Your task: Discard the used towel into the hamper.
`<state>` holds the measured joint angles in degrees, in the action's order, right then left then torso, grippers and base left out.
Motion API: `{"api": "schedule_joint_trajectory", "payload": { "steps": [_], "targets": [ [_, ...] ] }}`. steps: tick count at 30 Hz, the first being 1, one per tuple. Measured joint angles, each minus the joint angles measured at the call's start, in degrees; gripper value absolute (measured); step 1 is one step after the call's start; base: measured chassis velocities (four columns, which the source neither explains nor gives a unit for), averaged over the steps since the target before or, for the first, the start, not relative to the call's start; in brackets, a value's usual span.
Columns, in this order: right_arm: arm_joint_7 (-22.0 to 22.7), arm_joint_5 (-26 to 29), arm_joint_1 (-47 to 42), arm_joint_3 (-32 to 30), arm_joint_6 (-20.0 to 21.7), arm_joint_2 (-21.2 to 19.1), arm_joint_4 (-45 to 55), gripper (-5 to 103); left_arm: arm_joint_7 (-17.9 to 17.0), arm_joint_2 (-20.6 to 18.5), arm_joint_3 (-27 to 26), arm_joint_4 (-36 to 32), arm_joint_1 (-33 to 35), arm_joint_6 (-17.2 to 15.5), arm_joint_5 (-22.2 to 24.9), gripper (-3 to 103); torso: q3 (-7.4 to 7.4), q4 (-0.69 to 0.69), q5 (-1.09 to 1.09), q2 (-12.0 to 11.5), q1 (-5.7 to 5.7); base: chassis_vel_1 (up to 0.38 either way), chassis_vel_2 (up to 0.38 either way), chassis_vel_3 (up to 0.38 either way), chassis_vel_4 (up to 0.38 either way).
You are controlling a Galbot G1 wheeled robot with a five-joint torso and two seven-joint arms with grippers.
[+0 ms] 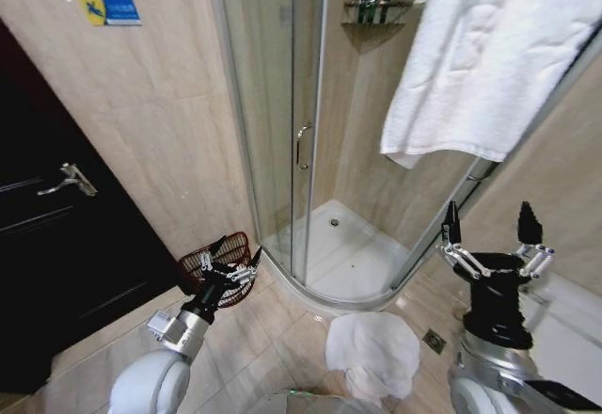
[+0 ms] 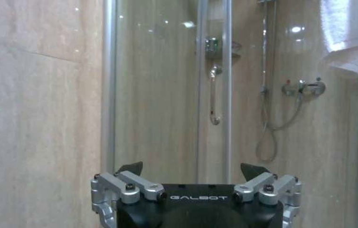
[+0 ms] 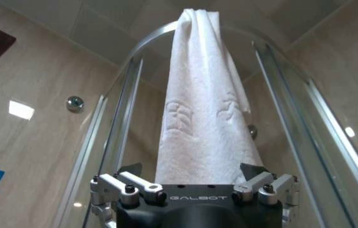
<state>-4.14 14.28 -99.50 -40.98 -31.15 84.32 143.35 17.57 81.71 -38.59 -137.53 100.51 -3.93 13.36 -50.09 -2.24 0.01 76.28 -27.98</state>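
The left gripper (image 1: pixel 228 262) is open just before the hamper (image 1: pixel 214 265) at the far left wall; the right gripper (image 1: pixel 489 230) is open below the hanging towel (image 1: pixel 489 56); another towel (image 1: pixel 372 350) lies near on the floor

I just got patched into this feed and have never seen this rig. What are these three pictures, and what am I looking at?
You're looking at a two-armed wheeled robot in a bathroom. The head view looks down at both arms. The left gripper hangs open in front of the hamper by the shower stall. The right gripper is open, pointing up toward the white towel draped over the stall's rail. Another white towel lies on the floor. The other two views come from wrist cameras. Nothing is held.
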Motion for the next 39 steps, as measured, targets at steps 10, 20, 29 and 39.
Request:
{"api": "schedule_joint_trajectory", "payload": {
  "steps": [10, 20, 29, 39],
  "targets": [
    [1.01, 2.65, 1.33, -2.82, 2.59, -1.88, -0.01, 100, 0.00, 0.00, 0.00, 0.00, 0.00, 0.00, 0.00, 100, 0.02, 0.00, -0.01, -0.03, 0.03, 0.088, 0.083, 0.084, 0.094],
    [1.29, 5.86, 2.49, -8.06, 3.67, -2.74, -0.04, 100, 0.00, 0.00, 0.00, 0.00, 0.01, 0.00, 0.00, 100, 0.27, -0.01, 0.00, -0.49, 0.24, 0.101, 0.113, 0.107, 0.112],
    [4.18, 15.63, 10.43, -19.54, 9.49, -10.64, -0.05, 100, 0.00, 0.01, 0.00, 0.00, 0.00, 0.00, 0.00, 100, 0.28, 0.00, 0.00, -0.51, 0.24, 0.006, 0.010, 0.012, 0.005],
    [5.47, 21.05, 16.02, -27.19, 13.29, -17.21, -0.08, 100, 0.00, 0.00, 0.00, 0.00, 0.00, 0.00, 0.00, 100, 0.27, 0.01, 0.01, -0.51, 0.24, 0.000, 0.000, 0.000, 0.000]
  ]
}}
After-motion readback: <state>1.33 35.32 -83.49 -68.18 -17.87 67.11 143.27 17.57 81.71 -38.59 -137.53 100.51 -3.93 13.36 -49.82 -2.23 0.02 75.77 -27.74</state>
